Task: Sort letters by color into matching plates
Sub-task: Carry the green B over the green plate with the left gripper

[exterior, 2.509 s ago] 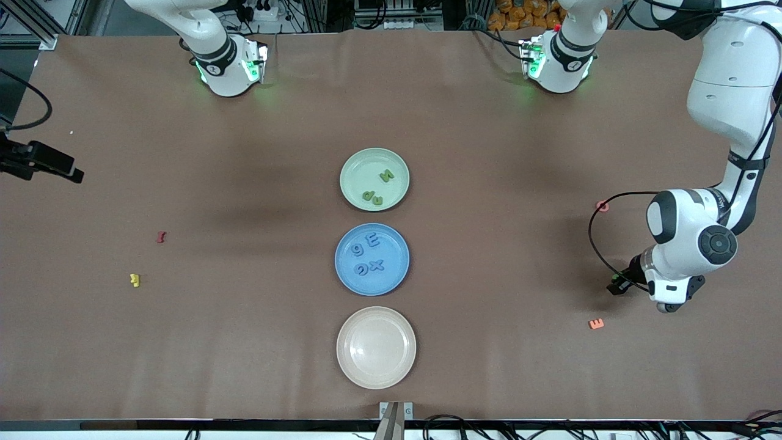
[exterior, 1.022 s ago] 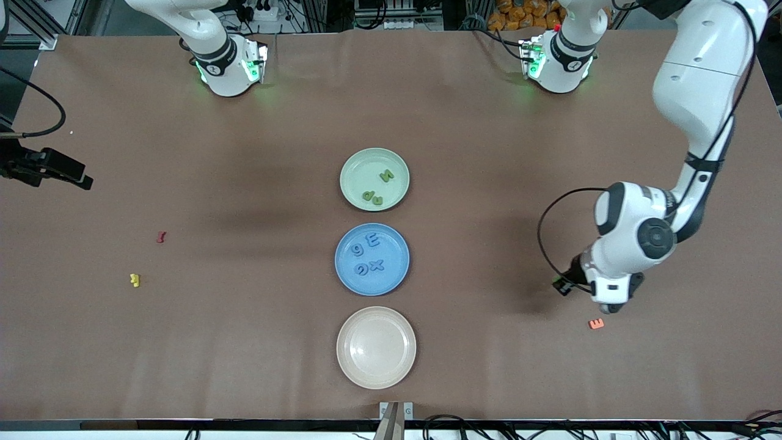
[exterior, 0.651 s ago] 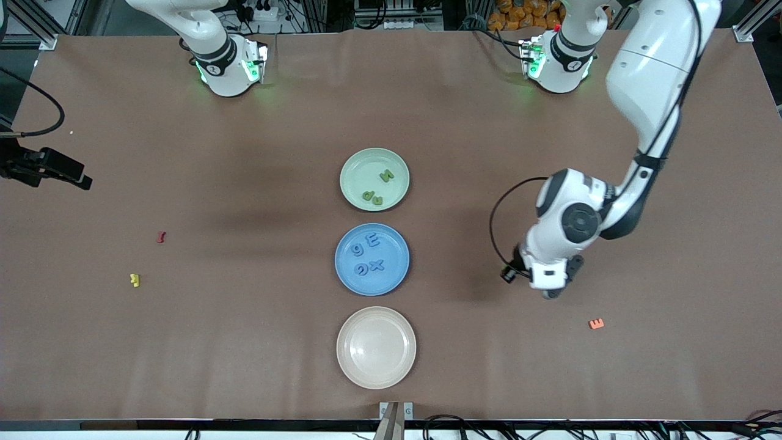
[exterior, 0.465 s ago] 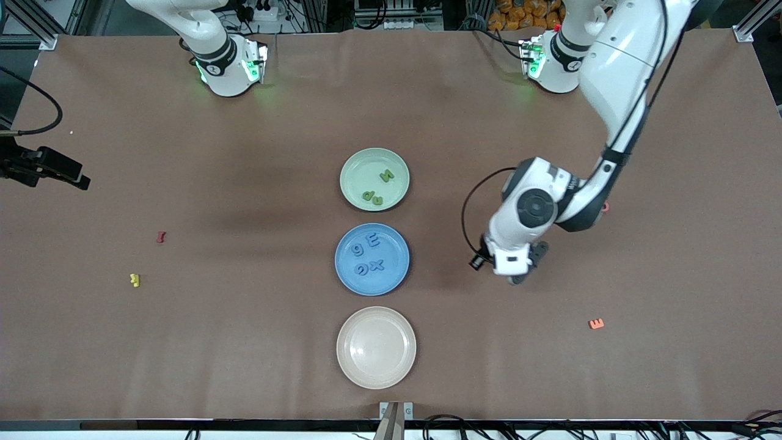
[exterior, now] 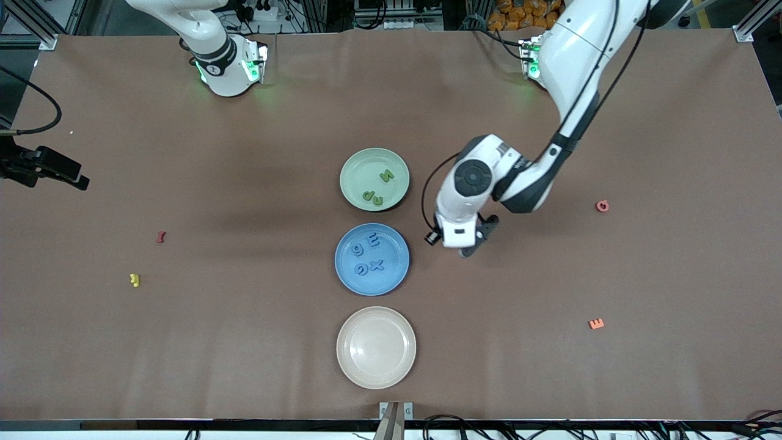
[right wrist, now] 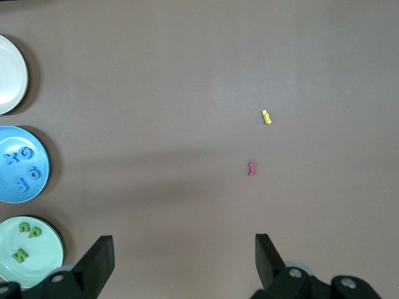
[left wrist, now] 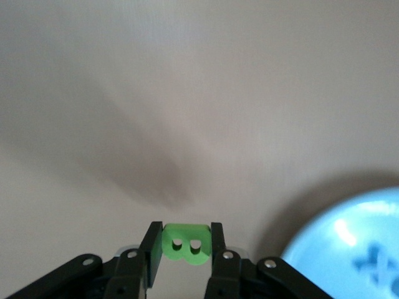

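My left gripper (exterior: 470, 247) hangs over the bare table beside the blue plate (exterior: 394, 278) and is shut on a bright green letter (left wrist: 185, 245) shaped like a B. The pale green plate (exterior: 360, 168) holds green letters (exterior: 385, 176), and blue letters (exterior: 366, 244) lie in the blue plate. The beige plate (exterior: 376, 347), nearest the front camera, has nothing in it. My right gripper (exterior: 61, 171) waits high over the right arm's end of the table, fingers wide open and holding nothing.
Loose letters lie on the brown table: a red one (exterior: 161, 236) and a yellow one (exterior: 134, 280) toward the right arm's end, a pink-red one (exterior: 602, 206) and an orange E (exterior: 596, 324) toward the left arm's end.
The left arm has swept from its end of the table toward the plates, carrying the green letter. The right gripper has barely moved.
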Robot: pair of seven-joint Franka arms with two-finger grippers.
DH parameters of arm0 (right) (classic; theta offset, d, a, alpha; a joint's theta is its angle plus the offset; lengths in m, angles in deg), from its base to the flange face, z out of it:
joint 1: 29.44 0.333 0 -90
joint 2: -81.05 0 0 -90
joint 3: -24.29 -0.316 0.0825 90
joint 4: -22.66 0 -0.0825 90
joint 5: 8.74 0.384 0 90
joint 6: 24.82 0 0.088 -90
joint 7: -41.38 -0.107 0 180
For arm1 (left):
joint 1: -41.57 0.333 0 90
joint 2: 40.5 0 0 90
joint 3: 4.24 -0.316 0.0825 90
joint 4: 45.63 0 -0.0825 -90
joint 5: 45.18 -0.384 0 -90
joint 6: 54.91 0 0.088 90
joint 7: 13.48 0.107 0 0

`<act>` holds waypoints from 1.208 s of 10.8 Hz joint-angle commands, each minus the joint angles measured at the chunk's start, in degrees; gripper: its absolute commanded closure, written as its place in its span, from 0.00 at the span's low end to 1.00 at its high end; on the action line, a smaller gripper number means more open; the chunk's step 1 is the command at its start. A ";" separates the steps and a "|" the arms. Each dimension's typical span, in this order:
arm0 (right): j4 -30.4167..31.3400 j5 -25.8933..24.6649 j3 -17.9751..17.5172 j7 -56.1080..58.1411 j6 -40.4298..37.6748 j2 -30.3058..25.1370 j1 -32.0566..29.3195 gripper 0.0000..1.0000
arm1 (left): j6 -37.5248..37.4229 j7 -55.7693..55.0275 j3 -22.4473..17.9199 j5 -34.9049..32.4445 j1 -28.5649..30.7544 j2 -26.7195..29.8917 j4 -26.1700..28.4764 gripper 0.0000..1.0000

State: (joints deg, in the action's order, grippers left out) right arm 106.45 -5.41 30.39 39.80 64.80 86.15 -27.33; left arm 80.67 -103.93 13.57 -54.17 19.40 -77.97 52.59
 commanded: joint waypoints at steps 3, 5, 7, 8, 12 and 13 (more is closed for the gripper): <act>1.46 -0.69 -0.74 0.17 0.64 -0.53 -0.88 0.00 | -3.83 -10.52 -0.85 1.25 -11.21 0.65 -0.23 1.00; 1.20 -0.69 -0.92 0.09 0.56 -0.53 -0.53 0.00 | -3.83 -13.87 -0.85 1.33 -15.17 0.47 -0.40 1.00; 0.24 -0.69 -1.18 0.09 0.56 -0.27 -0.71 0.00 | -3.83 -14.67 -0.85 2.03 -17.90 -0.31 -1.89 1.00; 0.14 -0.69 -1.18 -0.44 0.47 -0.18 -0.62 0.00 | -3.83 -14.84 -0.85 2.56 -19.30 -1.01 -2.85 1.00; 0.14 -0.78 -1.18 -0.35 0.64 -0.18 -0.53 0.00 | -3.83 -15.90 -0.85 2.83 -21.25 -1.55 -5.23 1.00; 0.14 -0.78 -1.18 -0.27 0.56 -0.18 -0.44 0.00 | -3.83 -15.81 -0.85 2.66 -21.95 -1.55 -5.32 1.00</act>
State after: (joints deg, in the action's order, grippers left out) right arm 107.00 -5.44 29.83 39.84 65.43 86.19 -27.47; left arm 77.82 -119.22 13.41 -52.48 -1.00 -78.71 49.69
